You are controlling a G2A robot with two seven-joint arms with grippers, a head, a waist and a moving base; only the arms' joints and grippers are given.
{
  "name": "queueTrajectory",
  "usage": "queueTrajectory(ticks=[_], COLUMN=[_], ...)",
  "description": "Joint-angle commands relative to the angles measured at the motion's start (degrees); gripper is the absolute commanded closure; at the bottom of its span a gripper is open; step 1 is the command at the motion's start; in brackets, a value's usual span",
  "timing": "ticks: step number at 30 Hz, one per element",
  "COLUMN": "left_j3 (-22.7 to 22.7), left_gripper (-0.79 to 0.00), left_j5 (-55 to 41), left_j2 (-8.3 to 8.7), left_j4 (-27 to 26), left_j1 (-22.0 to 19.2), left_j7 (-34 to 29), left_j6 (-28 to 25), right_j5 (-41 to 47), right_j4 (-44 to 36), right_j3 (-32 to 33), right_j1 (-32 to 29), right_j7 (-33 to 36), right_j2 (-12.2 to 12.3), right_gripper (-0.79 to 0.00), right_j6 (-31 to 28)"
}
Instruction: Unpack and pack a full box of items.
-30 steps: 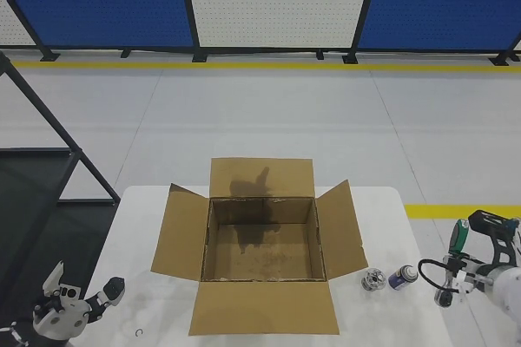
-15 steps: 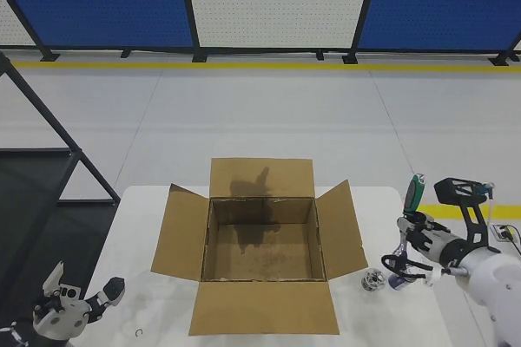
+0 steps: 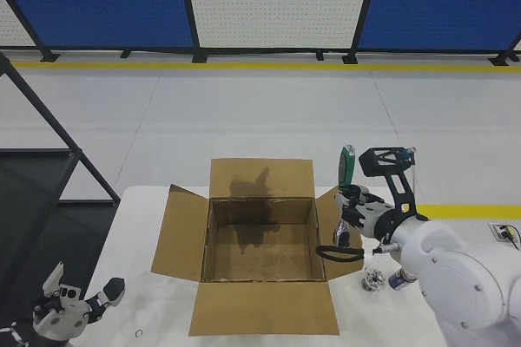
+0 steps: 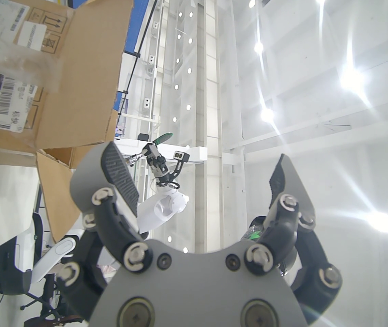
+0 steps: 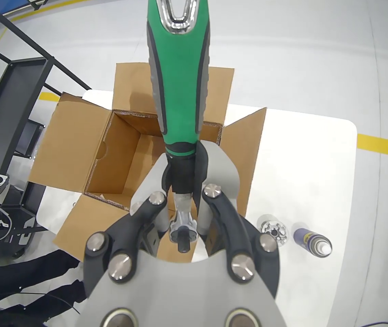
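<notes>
White table point(image 3: 139, 260) first, rounded corners, w/ the brown cardboard box point(image 3: 262, 308) sitting mid-table, all four flaps folded out flat-ish. Taking the box as the dial centre in the top view, 12 o'clock being away from the robot:

Right gripper point(image 3: 351, 213) hangs at approx 2–3 o'clock, up in the air over the box's right-hand flap. Its fingers are pinched tight on a green-handled ratchet point(image 3: 347, 163). From the right wrist view, the right gripper point(image 5: 183, 168) clamps the black neck just below the green grip. The ratchet point(image 5: 177, 69) has its handle sticking out past the fingertips, while its metal drive head sits back between the finger links. Below it the box point(image 5: 74, 144) mouth is open, brown inside walls showing.

Left gripper point(image 3: 84, 282) is at approx 8 o'clock, by the table's near-left corner, well apart from the box. In the left wrist view the left gripper point(image 4: 197, 165) points up at the ceiling lights, fingers spread wide, nothing between the ribbed pads. A box flap point(image 4: 88, 69) shows beside it.

At approx 4 o'clock, on the tabletop just off the right flap: a small blue spray can point(image 3: 403, 278) point(image 5: 311, 239) standing upright, and just beside it, box side, a clear round glassy piece point(image 3: 373, 279) point(image 5: 273, 229). The two don't touch.

At approx 7 o'clock, near the table's front edge, a tiny dark ring point(image 3: 138, 332).
</notes>
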Motion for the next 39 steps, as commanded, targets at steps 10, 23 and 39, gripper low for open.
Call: queueTrajectory(ticks=[10, 23, 39], left_j3=[0.0, 0.0, 0.0], left_gripper=[-0.785, -0.785, -0.785], left_j5=[0.0, 0.0, 0.0], left_j2=[0.0, 0.0, 0.0], left_j4=[0.0, 0.0, 0.0], left_j1=[0.0, 0.0, 0.0], left_j7=[0.0, 0.0, 0.0], left_j6=[0.0, 0.0, 0.0], right_j5=[-0.46, 4.28, 3.41], right_j4=[0.9, 24.35, 37.98], right_j3=[-0.21, -25.27, -37.13], right_j1=[-0.75, 17.43, 24.11], right_j7=[-1.29, -6.14, -7.08], right_j2=[-0.01, -5.75, -10.01], right_gripper=[0.0, 0.0, 0.0], right_j6=[-0.04, -6.3, -15.11])
